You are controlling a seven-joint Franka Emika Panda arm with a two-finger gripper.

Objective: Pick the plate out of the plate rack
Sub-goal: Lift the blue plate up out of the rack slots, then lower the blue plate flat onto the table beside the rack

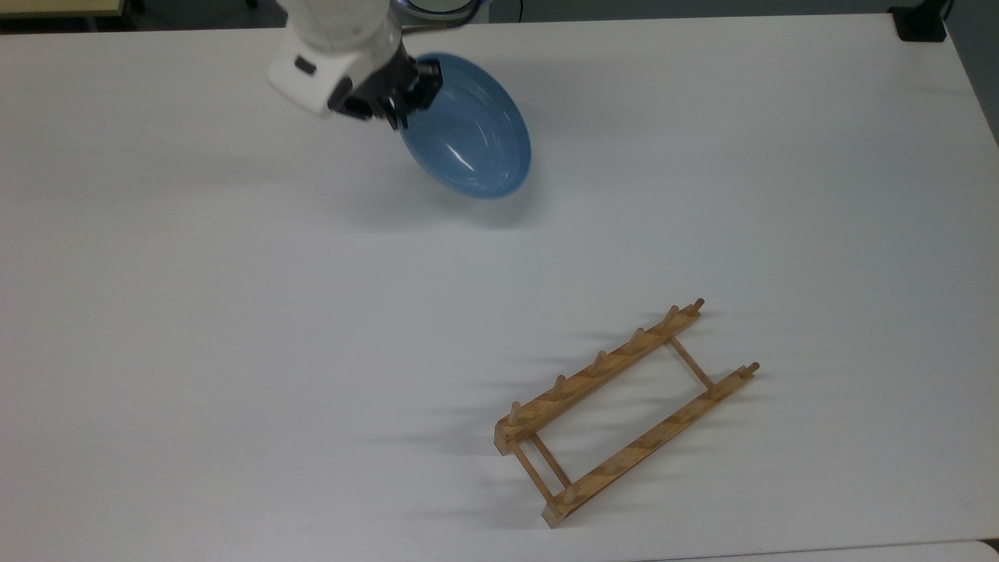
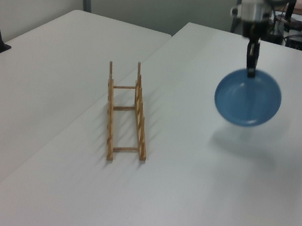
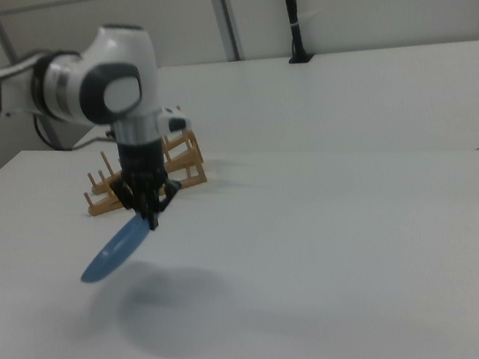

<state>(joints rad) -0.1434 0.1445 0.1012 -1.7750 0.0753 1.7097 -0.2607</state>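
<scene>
Near the top view's upper centre, the gripper is clamped on the rim of the plate, which hangs tilted above the table, well apart from the plate rack. With so narrow an edge grip, the plate could swing or slip free.

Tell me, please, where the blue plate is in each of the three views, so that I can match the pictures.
Top view: the plate hangs from the hand, upper middle, above the table.
Left view: the plate is at the upper right, under the hand.
Right view: the plate is at the left, seen nearly edge-on, below the hand.
Shared landmark: the wooden plate rack, standing bare on the table, apart from the plate.
</scene>
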